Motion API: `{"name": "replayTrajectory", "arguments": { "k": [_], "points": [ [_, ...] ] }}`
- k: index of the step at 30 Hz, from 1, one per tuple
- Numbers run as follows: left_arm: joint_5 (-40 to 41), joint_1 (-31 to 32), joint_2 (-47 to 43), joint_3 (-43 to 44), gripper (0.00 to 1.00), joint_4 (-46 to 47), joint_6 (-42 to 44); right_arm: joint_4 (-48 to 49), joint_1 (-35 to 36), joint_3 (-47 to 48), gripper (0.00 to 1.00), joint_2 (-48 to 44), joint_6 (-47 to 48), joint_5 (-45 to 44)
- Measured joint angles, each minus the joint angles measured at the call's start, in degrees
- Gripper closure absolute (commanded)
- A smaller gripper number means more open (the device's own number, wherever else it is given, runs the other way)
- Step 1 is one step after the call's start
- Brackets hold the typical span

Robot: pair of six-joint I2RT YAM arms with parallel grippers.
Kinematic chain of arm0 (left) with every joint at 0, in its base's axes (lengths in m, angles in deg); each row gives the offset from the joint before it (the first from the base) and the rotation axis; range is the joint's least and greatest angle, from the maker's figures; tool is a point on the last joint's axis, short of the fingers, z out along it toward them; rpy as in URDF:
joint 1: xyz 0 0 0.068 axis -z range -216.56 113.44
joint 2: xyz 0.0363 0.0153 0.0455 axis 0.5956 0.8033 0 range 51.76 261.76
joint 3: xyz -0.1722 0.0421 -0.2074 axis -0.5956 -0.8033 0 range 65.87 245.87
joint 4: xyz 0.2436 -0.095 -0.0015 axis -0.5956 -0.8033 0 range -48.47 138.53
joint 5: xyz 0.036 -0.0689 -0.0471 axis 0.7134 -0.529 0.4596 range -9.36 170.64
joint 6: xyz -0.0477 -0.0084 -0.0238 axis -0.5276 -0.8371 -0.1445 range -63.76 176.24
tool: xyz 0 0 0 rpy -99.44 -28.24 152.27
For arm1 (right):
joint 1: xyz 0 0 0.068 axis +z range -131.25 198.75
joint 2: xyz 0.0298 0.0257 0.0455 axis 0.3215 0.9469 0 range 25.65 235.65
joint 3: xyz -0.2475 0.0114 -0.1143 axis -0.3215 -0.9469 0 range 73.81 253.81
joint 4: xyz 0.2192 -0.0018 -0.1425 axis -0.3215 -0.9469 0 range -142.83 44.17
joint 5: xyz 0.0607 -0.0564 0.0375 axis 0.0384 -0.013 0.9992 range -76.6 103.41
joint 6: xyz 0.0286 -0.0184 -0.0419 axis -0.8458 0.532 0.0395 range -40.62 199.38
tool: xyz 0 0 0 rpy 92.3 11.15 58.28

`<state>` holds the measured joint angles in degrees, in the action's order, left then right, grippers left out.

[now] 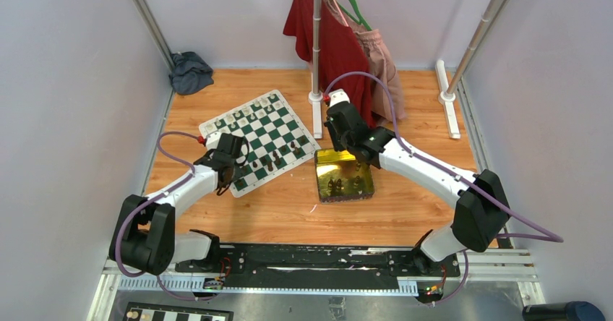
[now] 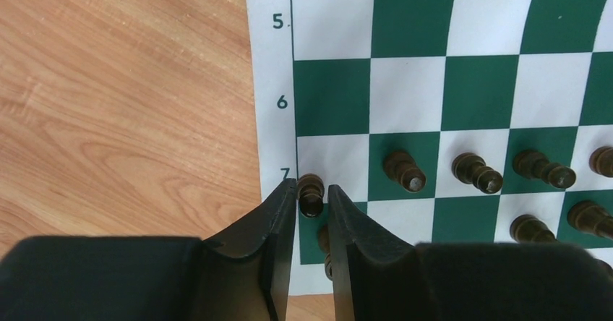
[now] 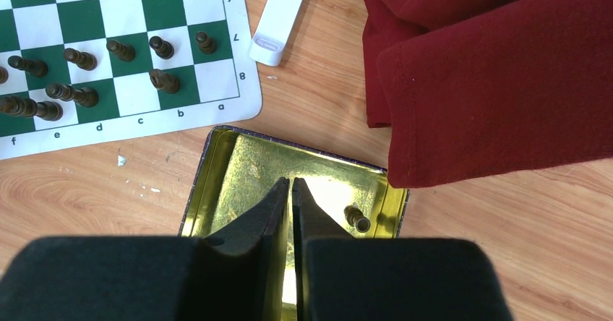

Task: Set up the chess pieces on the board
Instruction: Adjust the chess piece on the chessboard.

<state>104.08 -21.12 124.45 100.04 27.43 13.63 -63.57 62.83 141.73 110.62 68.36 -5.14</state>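
The board (image 1: 269, 122) lies askew left of centre, with cream chess pieces (image 1: 249, 111) along its far edge and dark ones (image 1: 278, 160) near its front. My left gripper (image 2: 312, 187) is at the board's row-7 edge, closing on a dark pawn (image 2: 311, 194) between its tips. More dark pawns (image 2: 405, 170) stand in that row, and another piece is half hidden behind the right finger. My right gripper (image 3: 290, 183) is shut with nothing in it, hovering over the gold tin (image 3: 238, 162). A dark piece (image 3: 355, 218) lies in the tin.
A red shirt (image 3: 491, 68) hangs from a rack just behind the tin. The rack's white foot (image 3: 278, 17) lies between board and shirt. A dark cloth (image 1: 191, 71) is at the back left. A second white foot (image 1: 448, 104) is at the back right.
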Motion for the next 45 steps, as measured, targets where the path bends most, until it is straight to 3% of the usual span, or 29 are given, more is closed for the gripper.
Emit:
{"name": "replayTrajectory", "arguments": {
  "k": [13, 45],
  "points": [
    [-0.33, -0.04, -0.61, -0.44, 0.89, 0.00, -0.24, -0.02, 0.00, -0.17, 0.94, -0.44, 0.02, 0.00],
    [-0.35, -0.07, 1.57, 0.81, 0.91, 0.07, -0.39, -0.02, -0.02, -0.37, 0.96, -0.83, 0.07, -0.09]
  ]
}}
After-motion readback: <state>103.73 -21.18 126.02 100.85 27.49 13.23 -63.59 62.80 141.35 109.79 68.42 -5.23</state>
